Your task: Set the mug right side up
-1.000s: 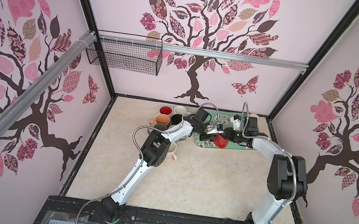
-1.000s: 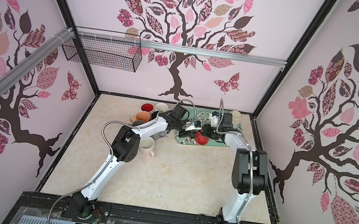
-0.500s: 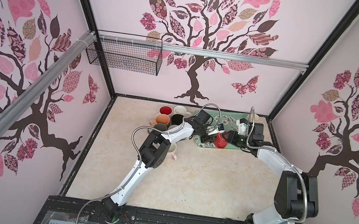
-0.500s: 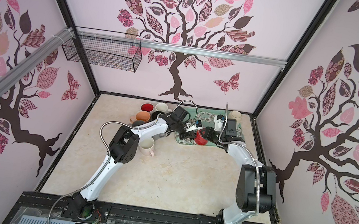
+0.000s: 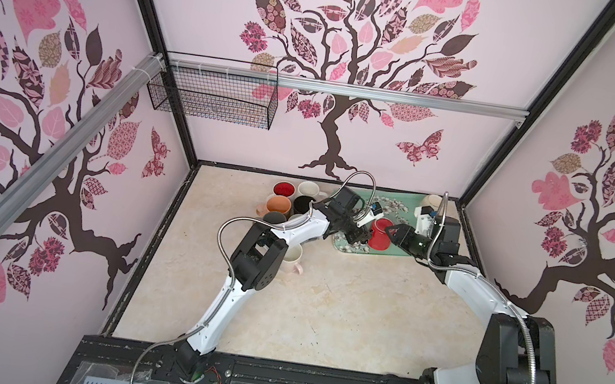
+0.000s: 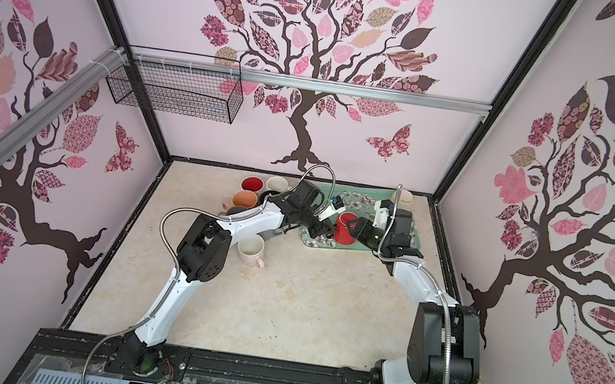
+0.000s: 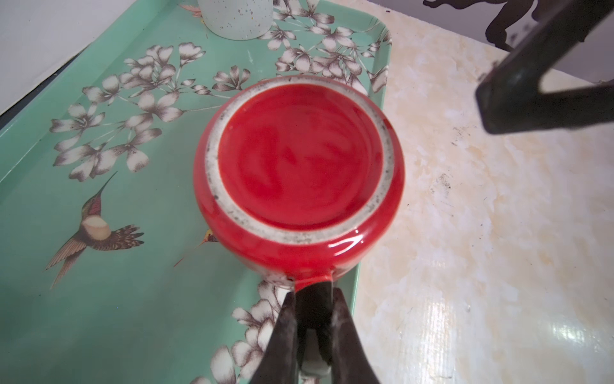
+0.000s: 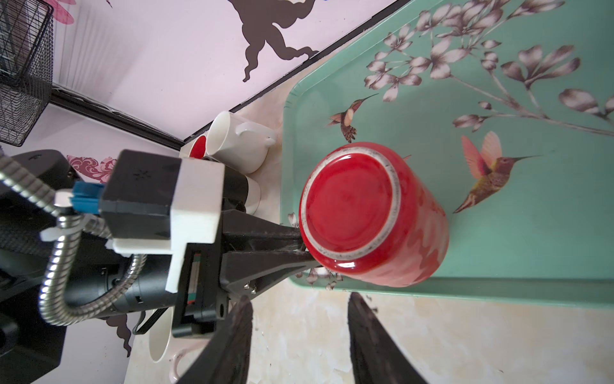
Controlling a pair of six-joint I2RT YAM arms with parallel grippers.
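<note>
Pinching the handle (image 7: 312, 282) of the mug (image 5: 380, 233), the left gripper (image 7: 314, 297) has the mug at its 9 o'clock seen from above and is plainly the nearer arm, while the right gripper (image 5: 394, 232) hangs spread and empty just beside the mug's 3 o'clock side, not touching. The mug stands mouth down, base up, long axis upright, toward the tray's (image 7: 133, 266) 8 o'clock corner. It is glossy red with a scuffed bare ring round its foot.
</note>
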